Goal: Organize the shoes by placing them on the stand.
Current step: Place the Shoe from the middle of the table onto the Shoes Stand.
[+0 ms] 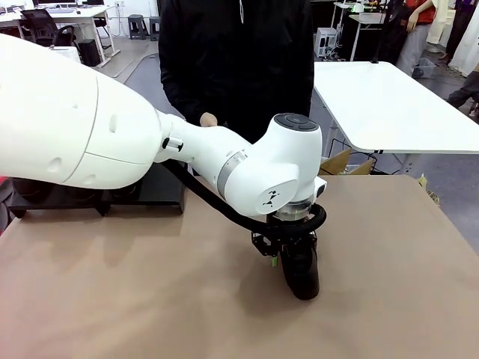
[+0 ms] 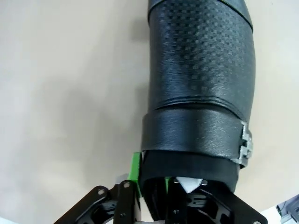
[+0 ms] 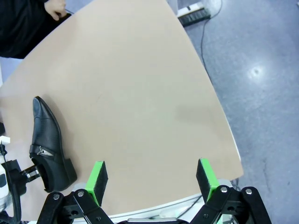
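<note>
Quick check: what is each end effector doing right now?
Left end effector: closing on the shoe at its opening, one green pad outside the collar; a firm hold can't be told.
Right end effector: open, holding nothing.

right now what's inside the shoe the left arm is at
Whitish paper stuffing shows in the opening of the shoe, and one finger of the left tool reaches inside, the other finger's green pad outside the collar. Deeper inside is covered by the upper.
</note>
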You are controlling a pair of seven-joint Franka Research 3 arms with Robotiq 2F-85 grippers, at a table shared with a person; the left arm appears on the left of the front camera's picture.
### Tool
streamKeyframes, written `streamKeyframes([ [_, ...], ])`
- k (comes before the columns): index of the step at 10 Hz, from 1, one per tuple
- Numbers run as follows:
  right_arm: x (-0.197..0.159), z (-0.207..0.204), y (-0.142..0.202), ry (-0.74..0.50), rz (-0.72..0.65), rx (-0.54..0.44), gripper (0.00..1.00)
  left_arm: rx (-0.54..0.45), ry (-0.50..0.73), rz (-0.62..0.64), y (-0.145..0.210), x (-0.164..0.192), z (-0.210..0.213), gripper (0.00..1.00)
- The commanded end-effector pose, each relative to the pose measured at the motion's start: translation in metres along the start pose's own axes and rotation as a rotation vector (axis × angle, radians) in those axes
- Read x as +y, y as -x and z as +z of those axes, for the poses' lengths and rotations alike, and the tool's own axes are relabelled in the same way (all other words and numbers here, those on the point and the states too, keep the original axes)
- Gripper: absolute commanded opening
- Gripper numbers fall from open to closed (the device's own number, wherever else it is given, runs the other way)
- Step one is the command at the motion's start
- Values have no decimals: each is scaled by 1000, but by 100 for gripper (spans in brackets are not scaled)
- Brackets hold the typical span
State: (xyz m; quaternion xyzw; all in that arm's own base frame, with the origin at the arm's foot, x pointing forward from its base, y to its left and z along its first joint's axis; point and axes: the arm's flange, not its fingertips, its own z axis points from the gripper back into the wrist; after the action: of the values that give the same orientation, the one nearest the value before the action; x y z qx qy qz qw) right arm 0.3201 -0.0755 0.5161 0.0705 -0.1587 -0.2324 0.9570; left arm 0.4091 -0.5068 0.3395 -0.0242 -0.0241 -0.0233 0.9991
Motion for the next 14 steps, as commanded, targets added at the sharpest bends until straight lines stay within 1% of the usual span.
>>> streamKeyframes([
  [1,-1,-1,0,-9,4,2,100,22,-11,-22,-1,-1,-4,0],
  [4,-1,-1,0,-9,4,2,100,30,-11,-24,0,-1,-3,0],
  [6,-1,-1,0,-9,4,2,100,53,-9,-33,1,0,-1,0],
  [7,-1,-1,0,-9,4,2,100,65,13,-29,7,3,9,0],
  [8,-1,-1,0,-9,4,2,100,16,30,-53,15,13,28,0],
  [9,-1,-1,0,-9,4,2,100,-48,24,-101,20,32,52,0],
  [10,-1,-1,0,-9,4,2,100,-107,-9,-140,21,53,74,0],
  [11,-1,-1,0,-9,4,2,100,-172,-49,-129,17,78,93,0],
  [12,-1,-1,0,-9,4,2,100,-196,-55,-127,10,105,109,0],
  [13,-1,-1,0,-9,4,2,100,-224,-98,-136,1,134,119,0],
  [14,-1,-1,0,-9,4,2,100,-225,-133,-157,-9,155,123,0],
])
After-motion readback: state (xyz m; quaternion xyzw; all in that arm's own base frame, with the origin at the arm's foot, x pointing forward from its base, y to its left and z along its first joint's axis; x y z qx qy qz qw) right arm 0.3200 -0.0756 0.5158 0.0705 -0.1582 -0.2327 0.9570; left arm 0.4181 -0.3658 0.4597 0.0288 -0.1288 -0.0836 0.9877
